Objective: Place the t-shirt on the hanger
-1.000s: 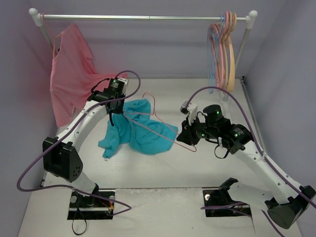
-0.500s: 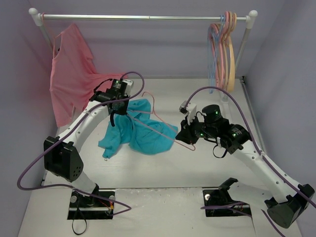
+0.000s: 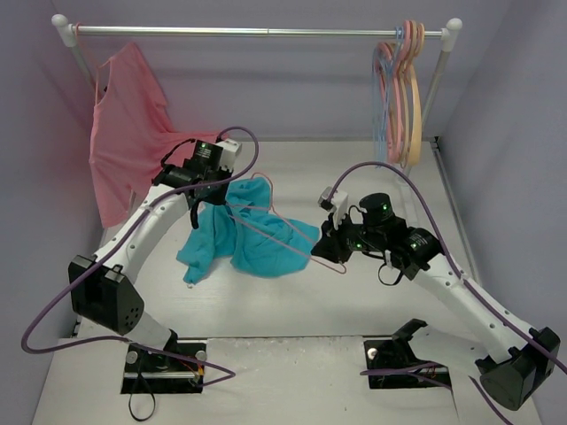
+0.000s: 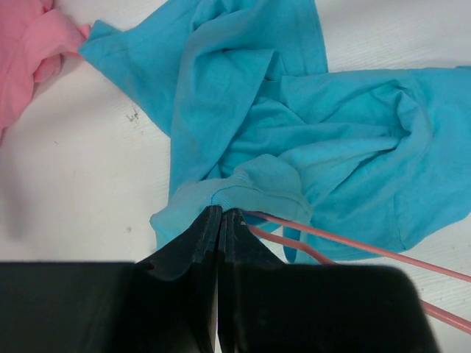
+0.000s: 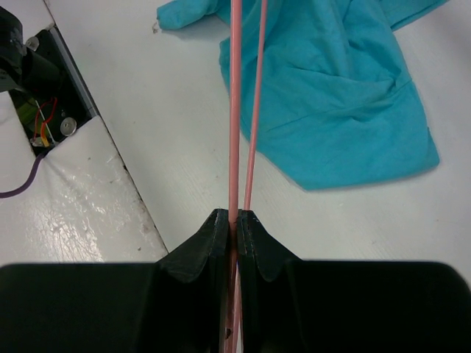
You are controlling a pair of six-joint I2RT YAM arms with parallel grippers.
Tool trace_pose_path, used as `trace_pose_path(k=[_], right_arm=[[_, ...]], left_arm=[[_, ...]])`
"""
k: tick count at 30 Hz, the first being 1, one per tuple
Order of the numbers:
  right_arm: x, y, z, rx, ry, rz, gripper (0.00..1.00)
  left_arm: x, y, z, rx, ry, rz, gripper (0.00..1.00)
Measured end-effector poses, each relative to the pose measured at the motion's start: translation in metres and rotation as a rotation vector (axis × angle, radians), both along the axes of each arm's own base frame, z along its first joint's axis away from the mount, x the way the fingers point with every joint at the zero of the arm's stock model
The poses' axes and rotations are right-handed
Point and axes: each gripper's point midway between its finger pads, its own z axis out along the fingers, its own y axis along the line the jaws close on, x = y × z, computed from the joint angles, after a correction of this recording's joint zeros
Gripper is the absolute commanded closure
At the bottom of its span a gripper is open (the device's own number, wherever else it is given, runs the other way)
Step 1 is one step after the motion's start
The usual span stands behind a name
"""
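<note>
The teal t-shirt (image 3: 257, 239) lies crumpled on the table, with one edge lifted. My left gripper (image 3: 211, 193) is shut on a hemmed edge of it; in the left wrist view the fingertips (image 4: 221, 212) pinch the cloth of the t-shirt (image 4: 294, 125). The thin pink wire hanger (image 3: 292, 226) runs partly under and through the shirt, and its hook pokes out at the shirt's far side. My right gripper (image 3: 324, 251) is shut on the hanger's right corner. In the right wrist view two pink wires of the hanger (image 5: 235, 110) pass between its jaws (image 5: 235, 215) toward the t-shirt (image 5: 346, 95).
A pink garment (image 3: 128, 150) hangs at the left end of the rail (image 3: 257, 32), close behind my left arm, and shows again as the pink garment (image 4: 26, 59) in the left wrist view. Several spare hangers (image 3: 403, 88) hang at the rail's right end. The arm bases (image 3: 164, 363) sit at the near edge.
My left gripper has moved a little up and to the right, drawing the shirt's edge with it. The right gripper has shifted slightly left with the hanger.
</note>
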Motion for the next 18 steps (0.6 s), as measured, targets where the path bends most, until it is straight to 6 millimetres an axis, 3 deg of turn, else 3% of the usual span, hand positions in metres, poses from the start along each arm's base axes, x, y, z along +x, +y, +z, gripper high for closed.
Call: trace_pose_path(k=[7, 12, 18], right_arm=[[-0.003, 0.006, 0.008, 0.087, -0.045, 0.014, 1.00], [0.009, 0.012, 0.019, 0.153, -0.108, -0.027, 1.00], [0.025, 0.020, 0.040, 0.241, -0.181, -0.063, 1.00]], left_arm=[[-0.008, -0.012, 0.018, -0.050, -0.021, -0.098, 1.00], [-0.007, -0.023, 0.070, -0.117, -0.123, -0.139, 1.00], [-0.020, -0.036, 0.130, -0.179, -0.236, -0.191, 1.00]])
